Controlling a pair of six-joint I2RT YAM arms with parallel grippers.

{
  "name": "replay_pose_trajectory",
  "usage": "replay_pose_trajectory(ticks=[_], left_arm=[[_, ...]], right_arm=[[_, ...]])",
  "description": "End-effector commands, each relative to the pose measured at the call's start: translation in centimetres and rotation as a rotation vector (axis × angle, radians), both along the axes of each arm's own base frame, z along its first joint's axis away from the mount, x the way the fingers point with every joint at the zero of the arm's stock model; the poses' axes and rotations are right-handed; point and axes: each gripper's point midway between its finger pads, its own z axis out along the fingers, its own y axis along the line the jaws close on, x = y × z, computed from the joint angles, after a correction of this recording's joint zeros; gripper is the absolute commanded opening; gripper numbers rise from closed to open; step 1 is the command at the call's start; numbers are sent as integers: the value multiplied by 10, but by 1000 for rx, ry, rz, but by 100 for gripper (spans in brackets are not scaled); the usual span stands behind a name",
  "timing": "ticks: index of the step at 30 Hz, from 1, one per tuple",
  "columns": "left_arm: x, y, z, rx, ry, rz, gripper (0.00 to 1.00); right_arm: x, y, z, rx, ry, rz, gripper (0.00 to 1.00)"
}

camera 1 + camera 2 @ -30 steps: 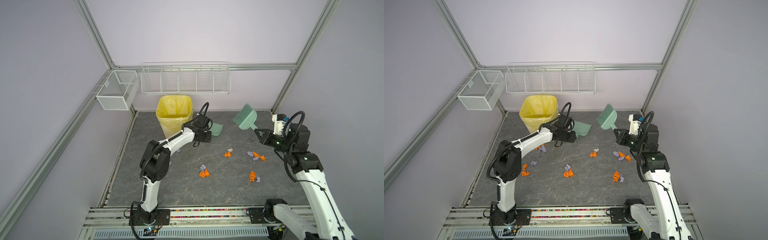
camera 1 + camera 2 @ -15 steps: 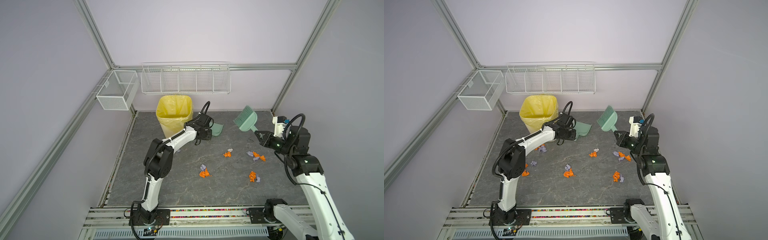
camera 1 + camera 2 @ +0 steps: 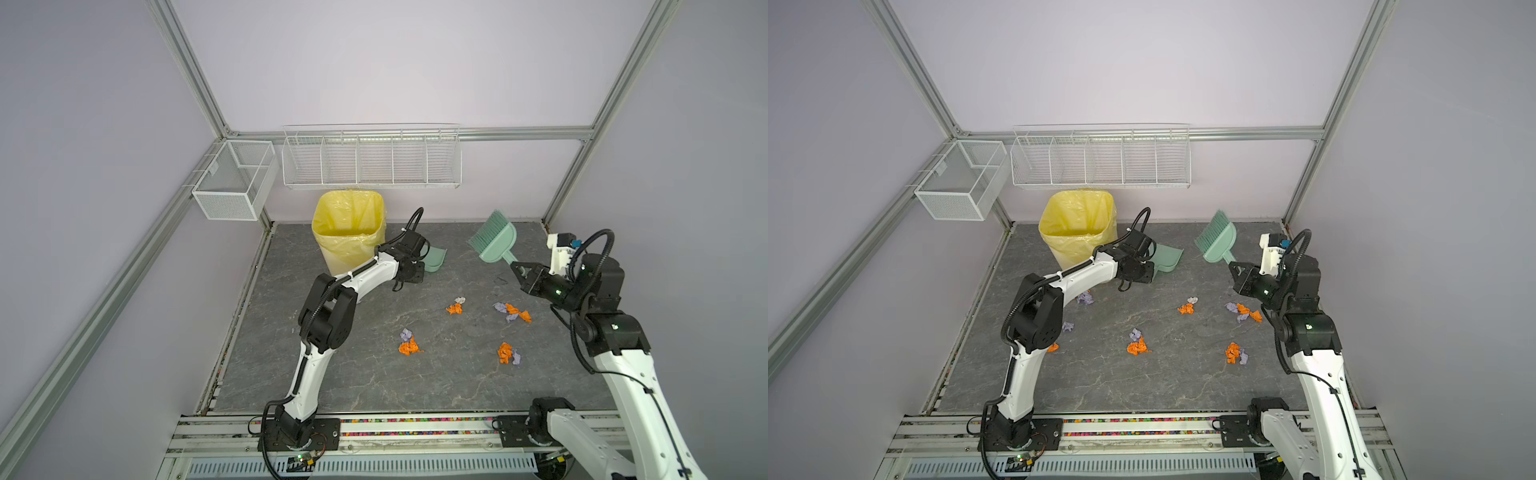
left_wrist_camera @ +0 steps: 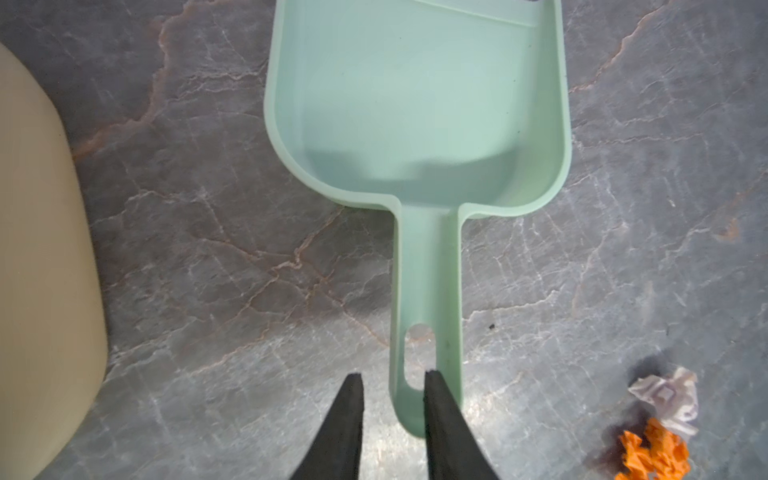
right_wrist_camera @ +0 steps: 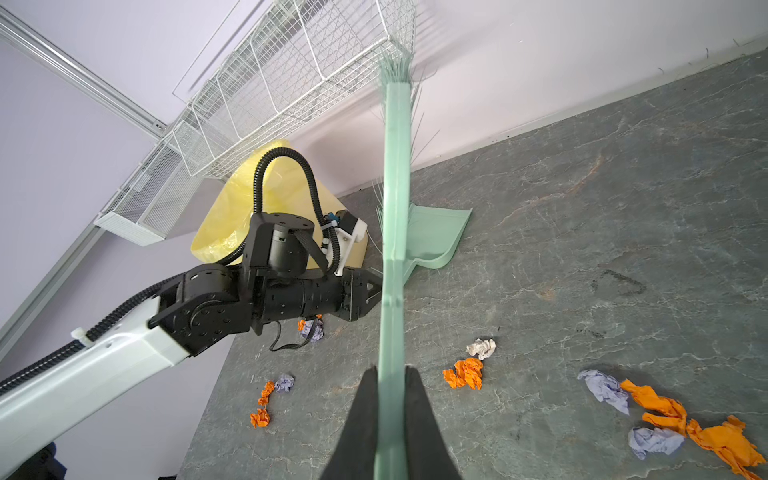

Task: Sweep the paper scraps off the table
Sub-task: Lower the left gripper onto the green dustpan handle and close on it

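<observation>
Right gripper (image 5: 390, 374) was clamped on the brush (image 5: 397, 187) handle, bristles up, off the table (image 3: 365, 382). Left gripper (image 4: 390, 376): jaws narrowly apart astride the dustpan (image 4: 415, 104) handle end, one finger over its hang slot, no pinch seen. Bin (image 3: 347, 232) stood just beside the dustpan. Scraps (image 3: 409, 345) lay scattered mid-table in small clusters, apart from both tools; some lay beneath the left arm.
</observation>
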Motion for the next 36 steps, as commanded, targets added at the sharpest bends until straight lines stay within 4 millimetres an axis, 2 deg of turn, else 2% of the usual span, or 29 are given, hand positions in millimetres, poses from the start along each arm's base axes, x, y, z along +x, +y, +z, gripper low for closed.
replay_pose_trajectory(ticks=[1, 19, 27, 36], left_arm=[[7, -3, 6, 13, -7, -8, 25], [4, -3, -18, 38, 33, -23, 24], [1, 2, -28, 67, 44, -17, 24], [-1, 1, -29, 59, 49, -12, 20]], right_arm=[[-2, -4, 6, -17, -28, -17, 7], [-5, -3, 17, -18, -51, -12, 7], [-6, -5, 12, -28, -41, -16, 7], [-8, -4, 13, -22, -48, -17, 6]])
